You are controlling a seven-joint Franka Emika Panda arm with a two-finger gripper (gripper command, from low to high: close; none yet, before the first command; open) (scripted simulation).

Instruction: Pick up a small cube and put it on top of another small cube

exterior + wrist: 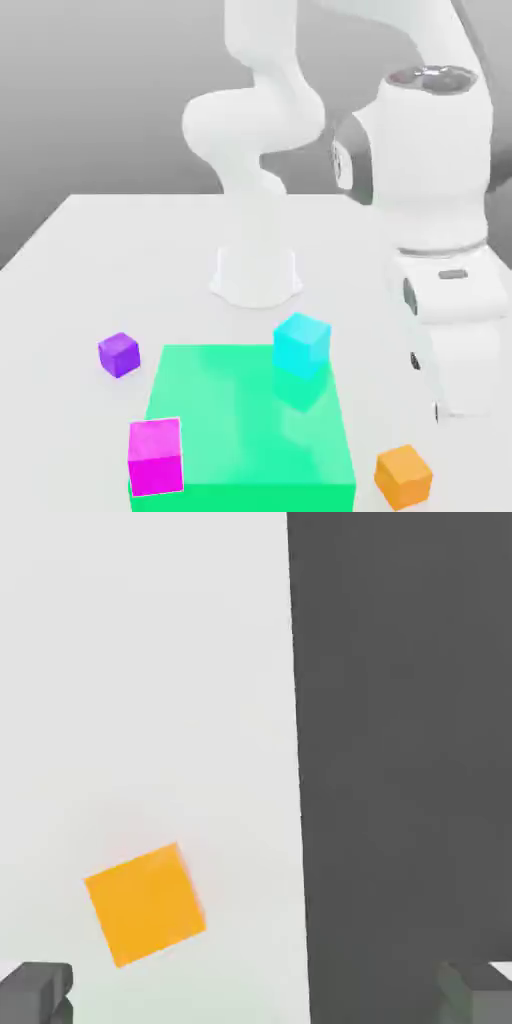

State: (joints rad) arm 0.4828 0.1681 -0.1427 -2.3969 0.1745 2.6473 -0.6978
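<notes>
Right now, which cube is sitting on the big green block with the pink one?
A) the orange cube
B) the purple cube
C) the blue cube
C: the blue cube rests on the green block along with the pink cube, while the orange cube and purple cube sit on the table.

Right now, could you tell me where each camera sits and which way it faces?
Exterior view: off the arm, looking down across the white table at the green slab, the cubes and the arm's base.
Hand view: on the hand, facing down at the table edge, open gripper fingertips showing.
Shared: the orange cube.
</notes>
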